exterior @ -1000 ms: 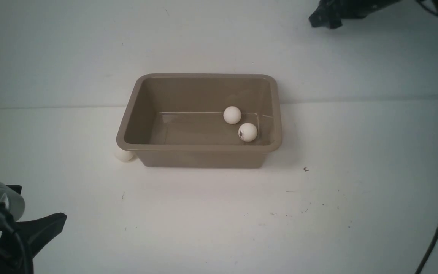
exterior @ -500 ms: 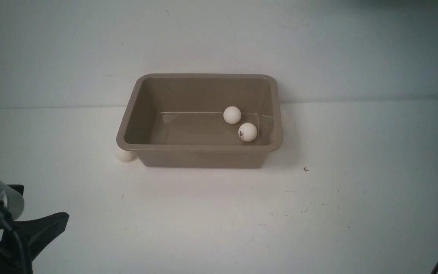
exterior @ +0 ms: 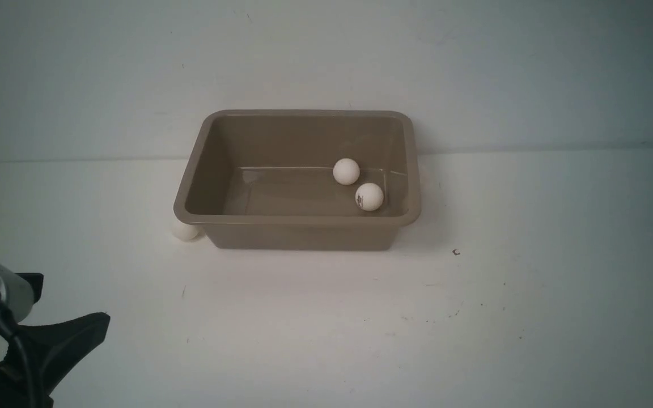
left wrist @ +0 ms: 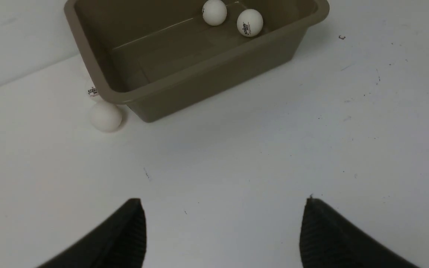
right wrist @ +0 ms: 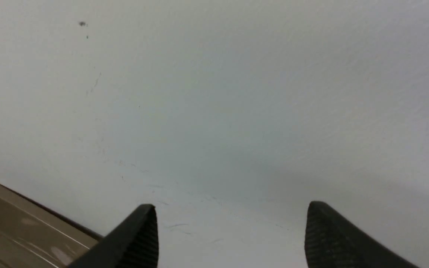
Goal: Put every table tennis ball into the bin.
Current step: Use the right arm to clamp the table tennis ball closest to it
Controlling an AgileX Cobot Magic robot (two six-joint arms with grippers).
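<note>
Left gripper (left wrist: pixel 223 201), spread and empty, is facing a table tennis ball (left wrist: pixel 105 116) lying ahead, just beside the bin (left wrist: pixel 214 82); a finger clipping the overhanging rim would risk flicking it away.

This looks to me like a bare lab test setup, not a home. Ahead of my left tool (left wrist: pixel 222 203) lies a plain white desk (exterior: pixel 326 317), scuffed with small dark marks, and beyond it a blank white wall (exterior: pixel 326 56).
</note>
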